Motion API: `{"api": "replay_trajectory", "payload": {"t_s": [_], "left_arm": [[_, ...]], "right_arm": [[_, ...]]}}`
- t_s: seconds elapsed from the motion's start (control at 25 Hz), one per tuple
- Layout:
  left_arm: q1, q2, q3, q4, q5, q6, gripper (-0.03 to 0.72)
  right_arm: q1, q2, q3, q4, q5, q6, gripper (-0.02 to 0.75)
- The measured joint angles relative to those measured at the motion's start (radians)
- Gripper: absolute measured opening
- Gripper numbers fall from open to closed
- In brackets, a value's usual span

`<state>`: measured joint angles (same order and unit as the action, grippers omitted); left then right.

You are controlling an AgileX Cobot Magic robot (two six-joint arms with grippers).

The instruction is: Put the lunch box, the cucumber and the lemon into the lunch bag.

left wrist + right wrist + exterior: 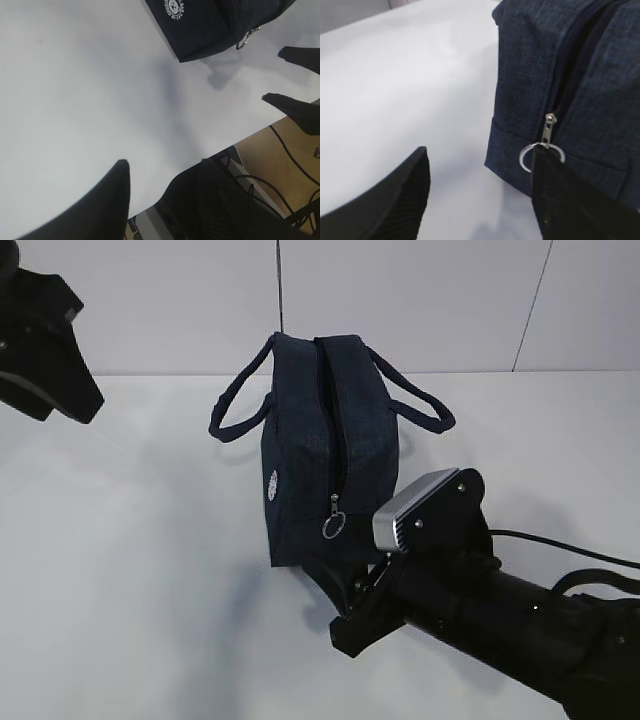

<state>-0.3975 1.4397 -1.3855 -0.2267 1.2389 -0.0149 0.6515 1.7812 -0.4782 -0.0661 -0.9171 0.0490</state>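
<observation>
The navy lunch bag [320,440] stands on the white table with its top zipper open. The metal ring pull [332,527] hangs at the bag's near end. My right gripper [481,152] is open at that near end, low by the table. In the right wrist view its right finger [560,200] covers part of the ring pull [525,157]; whether they touch I cannot tell. My left gripper [164,162] is open and empty, high above the table's left side, away from the lunch bag [200,25]. The lunch box, the cucumber and the lemon are out of view.
The bag's two loop handles [235,405] splay out to either side. The left arm [45,350] hangs at the upper left. The table's front edge [240,142] runs past cables and a wooden floor. A pale wall stands behind the table.
</observation>
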Motion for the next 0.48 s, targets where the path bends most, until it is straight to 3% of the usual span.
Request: {"api": "replay_trajectory", "payload": {"t_s": [0.2,0.48], "left_arm": [[0.000,0.000,0.000,0.000,0.000,-0.002,0.304],[0.000,0.000,0.000,0.000,0.000,-0.002,0.304]], "right_arm": [[0.000,0.096,0.000,0.043,-0.105,0.011,0.475],[0.000,0.140,-0.053,0.099,-0.136,0.017,0.475]]}}
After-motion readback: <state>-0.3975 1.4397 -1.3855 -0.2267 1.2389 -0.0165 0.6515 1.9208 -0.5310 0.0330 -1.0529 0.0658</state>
